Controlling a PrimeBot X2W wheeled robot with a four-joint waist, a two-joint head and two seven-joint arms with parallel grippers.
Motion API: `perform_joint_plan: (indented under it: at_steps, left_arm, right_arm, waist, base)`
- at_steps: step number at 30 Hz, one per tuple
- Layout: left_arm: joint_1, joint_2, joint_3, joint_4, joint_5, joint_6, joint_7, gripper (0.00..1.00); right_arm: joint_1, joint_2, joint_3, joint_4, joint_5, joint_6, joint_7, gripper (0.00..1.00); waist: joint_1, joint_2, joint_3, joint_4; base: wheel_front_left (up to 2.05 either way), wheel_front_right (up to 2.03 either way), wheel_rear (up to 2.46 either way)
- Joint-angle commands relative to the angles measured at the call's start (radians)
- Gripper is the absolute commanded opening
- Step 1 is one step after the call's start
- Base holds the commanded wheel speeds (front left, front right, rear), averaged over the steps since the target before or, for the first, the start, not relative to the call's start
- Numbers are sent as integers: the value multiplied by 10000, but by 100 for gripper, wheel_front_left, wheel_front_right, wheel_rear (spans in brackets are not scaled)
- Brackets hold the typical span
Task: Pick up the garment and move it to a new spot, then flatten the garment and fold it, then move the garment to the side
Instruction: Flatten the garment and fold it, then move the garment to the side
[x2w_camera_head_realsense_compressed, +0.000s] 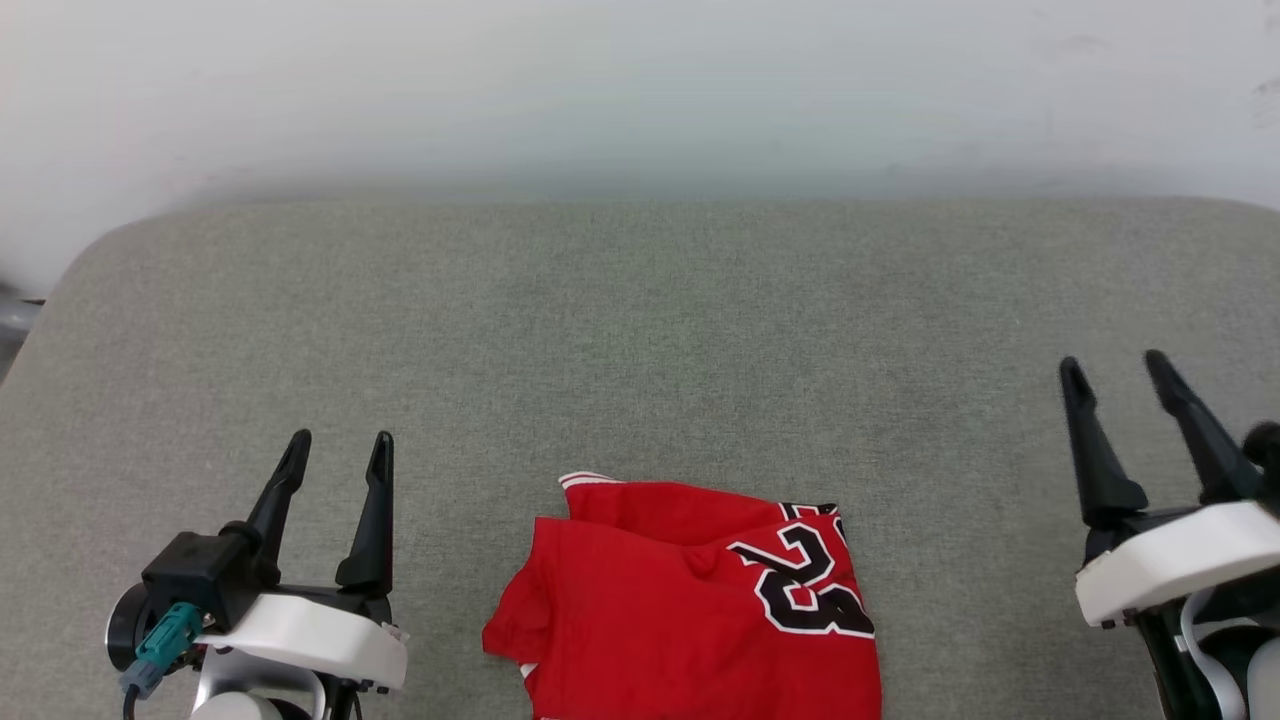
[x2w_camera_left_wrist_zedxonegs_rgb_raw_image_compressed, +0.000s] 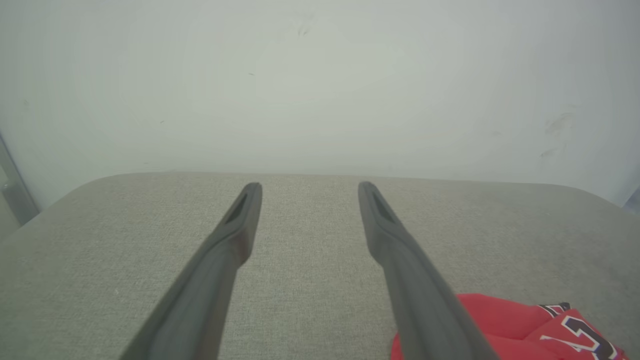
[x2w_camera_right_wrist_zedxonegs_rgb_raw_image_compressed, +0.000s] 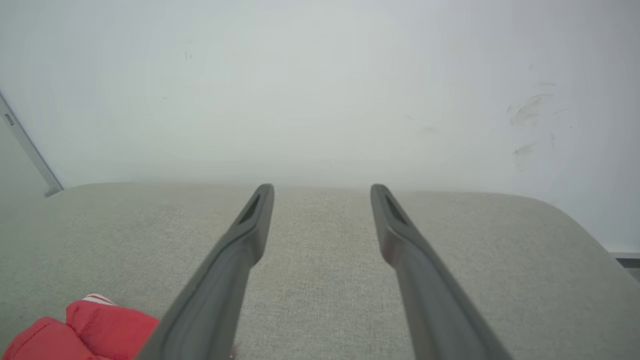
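The garment (x2w_camera_head_realsense_compressed: 680, 610), a red jersey with dark white-outlined numbers, lies folded at the near middle of the grey cushioned surface (x2w_camera_head_realsense_compressed: 640, 320), its lower part cut off by the head view's bottom edge. My left gripper (x2w_camera_head_realsense_compressed: 340, 448) hovers open to its left, nothing between the fingers. My right gripper (x2w_camera_head_realsense_compressed: 1115, 368) stands open to its right, also empty. In the left wrist view the jersey (x2w_camera_left_wrist_zedxonegs_rgb_raw_image_compressed: 525, 325) shows at the lower right, beside the open left gripper (x2w_camera_left_wrist_zedxonegs_rgb_raw_image_compressed: 307, 187). The right wrist view has the jersey (x2w_camera_right_wrist_zedxonegs_rgb_raw_image_compressed: 80, 330) at the lower left, beside the open right gripper (x2w_camera_right_wrist_zedxonegs_rgb_raw_image_compressed: 322, 189).
A pale wall (x2w_camera_head_realsense_compressed: 640, 90) rises behind the grey surface's far edge. The surface's rounded corners show at far left (x2w_camera_head_realsense_compressed: 110, 245) and at the right (x2w_camera_right_wrist_zedxonegs_rgb_raw_image_compressed: 565, 215). Bare grey fabric stretches beyond the jersey.
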Motion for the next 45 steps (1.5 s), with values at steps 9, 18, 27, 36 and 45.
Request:
perform_joint_plan:
  at_steps: [9,18,27,36,45]
  left_arm:
    - [465,-49,74,200,61,276,-30,100]
    - [711,-106,152,322,-37,386,-50,100]
    - [300,-58,37,577,-95,221,-27,100]
    - [51,-75,100,572,-88,117,-56,100]
    - [-293,-218,97,255,87,33,-75,100]
  right_arm:
    - [1306,328,-24,-501,-841,-4,-846,100]
    - [1724,494,176,-534,-879,-4,-865,100]
    - [1597,541,29,-485,-634,-4,-518,100]
    - [1860,355,-907,381,778,-4,1062,100]
    - [1475,324,-1268,1847,2745,-3,4461,100]
  waist:
    - [0,0,-690,-270]
    - [0,0,-911,-388]
    - [0,0,-938,-244]
    - [0,0,-625,50]
    - [0,0,6,546]
  base:
    - [0,0,0]
    - [0,0,0]
    - [0,0,0]
    - [0,0,0]
    - [0,0,0]
